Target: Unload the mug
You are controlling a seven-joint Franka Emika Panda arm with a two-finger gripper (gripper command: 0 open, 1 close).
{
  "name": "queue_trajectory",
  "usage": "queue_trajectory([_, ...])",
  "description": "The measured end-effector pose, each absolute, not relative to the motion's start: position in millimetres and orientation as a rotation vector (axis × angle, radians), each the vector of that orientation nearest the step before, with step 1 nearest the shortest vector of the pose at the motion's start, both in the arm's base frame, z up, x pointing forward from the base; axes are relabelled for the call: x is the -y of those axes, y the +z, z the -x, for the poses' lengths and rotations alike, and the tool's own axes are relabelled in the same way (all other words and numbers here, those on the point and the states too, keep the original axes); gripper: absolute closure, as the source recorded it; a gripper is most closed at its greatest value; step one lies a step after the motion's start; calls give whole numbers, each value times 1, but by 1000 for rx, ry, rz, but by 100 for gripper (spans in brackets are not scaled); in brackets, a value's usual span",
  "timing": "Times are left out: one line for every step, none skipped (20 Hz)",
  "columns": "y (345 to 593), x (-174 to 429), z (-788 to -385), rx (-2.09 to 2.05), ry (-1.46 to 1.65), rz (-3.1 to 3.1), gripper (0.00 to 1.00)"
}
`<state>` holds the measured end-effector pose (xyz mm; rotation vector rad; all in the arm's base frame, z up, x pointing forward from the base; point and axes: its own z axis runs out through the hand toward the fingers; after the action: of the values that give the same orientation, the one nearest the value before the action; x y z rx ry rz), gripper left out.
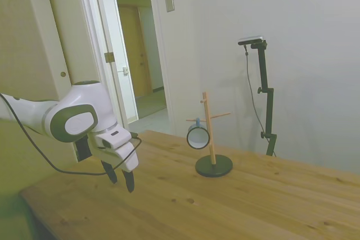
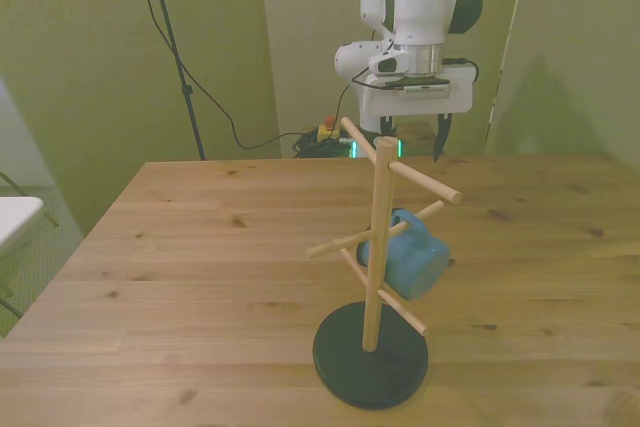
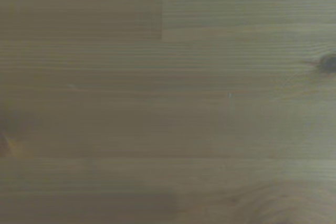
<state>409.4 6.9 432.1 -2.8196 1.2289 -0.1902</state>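
Front view: we find the mug [image 2: 405,265] hanging on the rack [image 2: 372,277]; gripper [image 2: 411,140], fingers open and empty, hovers at rack's twelve o'clock over the table [image 2: 180,247].

A small teal-blue enamel mug [image 2: 405,259] is hung on a peg of a wooden mug tree with a round black base [image 2: 371,352], stood near the wooden table's [image 2: 180,267] near edge. The white tool [image 2: 412,137] is held open above the far edge.
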Motion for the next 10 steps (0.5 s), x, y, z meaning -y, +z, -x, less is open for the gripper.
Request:
queue_trajectory([432, -7, -410, -1228, -189, 2819, 0])
queue_trajectory([432, -6, -410, -1211, -189, 2820, 0])
queue_trajectory([433, -6, -413, -1207, -211, 2814, 0])
queue_trajectory([435, -6, -418, -1200, -253, 2801, 0])
queue_trajectory([436, -5, -425, -1196, -289, 2791, 0])
queue_trajectory([437, -3, -433, -1198, -318, 2778, 0])
queue_trajectory([437, 1, -442, -1206, -347, 2763, 0])
queue_trajectory([437, 6, -451, -1213, -372, 2749, 0])
queue_trajectory([439, 12, -460, -1222, -398, 2734, 0])
queue_trajectory([442, 18, -470, -1230, -426, 2720, 0])
